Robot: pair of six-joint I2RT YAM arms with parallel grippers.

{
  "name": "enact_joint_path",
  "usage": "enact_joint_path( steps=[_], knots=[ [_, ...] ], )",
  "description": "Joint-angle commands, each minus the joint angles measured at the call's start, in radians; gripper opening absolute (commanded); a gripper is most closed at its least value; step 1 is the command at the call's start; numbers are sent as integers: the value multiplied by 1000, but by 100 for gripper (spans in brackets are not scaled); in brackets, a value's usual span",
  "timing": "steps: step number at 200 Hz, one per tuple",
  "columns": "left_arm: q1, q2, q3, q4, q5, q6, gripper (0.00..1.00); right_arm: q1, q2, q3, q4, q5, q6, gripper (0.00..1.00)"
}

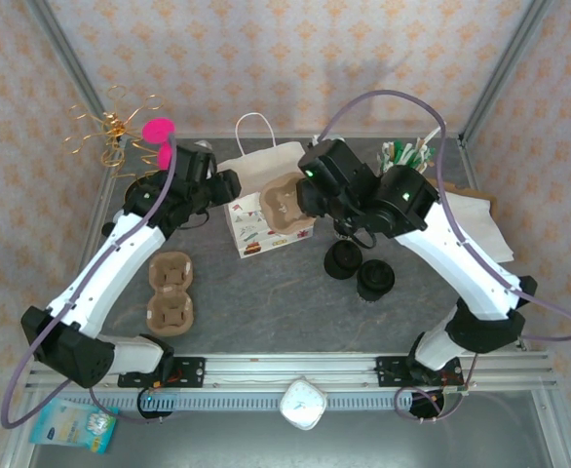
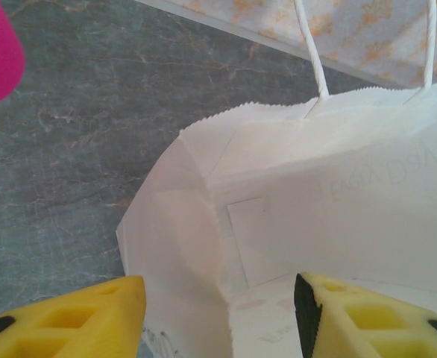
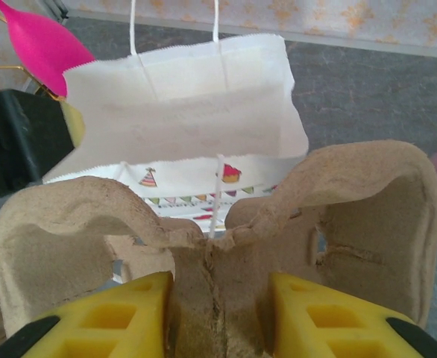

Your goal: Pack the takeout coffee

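The right claw (image 3: pixel 220 306) pinches a cardboard cup tray's (image 3: pixel 353 201) middle ridge at the white bag's (image 3: pixel 189 112) mouth. The left claw (image 2: pixel 220 309) gapes astride the bag's side. Two black-lidded coffee cups (image 1: pixel 345 258) stand on the tabletop (image 1: pixel 266 302) nearby.

The brown pulp cup carrier (image 3: pixel 368 216) is being gripped by its centre ridge, pinched between the two yellow fingers (image 3: pixel 121 313) of the right hand (image 3: pixel 218 313). It is being held up right before the white paper bag (image 3: pixel 196 112), which is being seen mouth open, back handle upright, party print on its near face. A pink shape (image 3: pixel 43 45) is being glimpsed top left, grey bench (image 3: pixel 375 82) beyond.
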Motion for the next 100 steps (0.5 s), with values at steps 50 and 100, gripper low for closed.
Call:
enact_joint_path(
  steps=[50,100],
  knots=[
    [1,20,45,-60,-26,79,35,-35,148,219,-39,-55,-85,36],
    [1,13,57,-96,-39,95,17,-45,186,228,23,-93,-84,35]
  ],
)
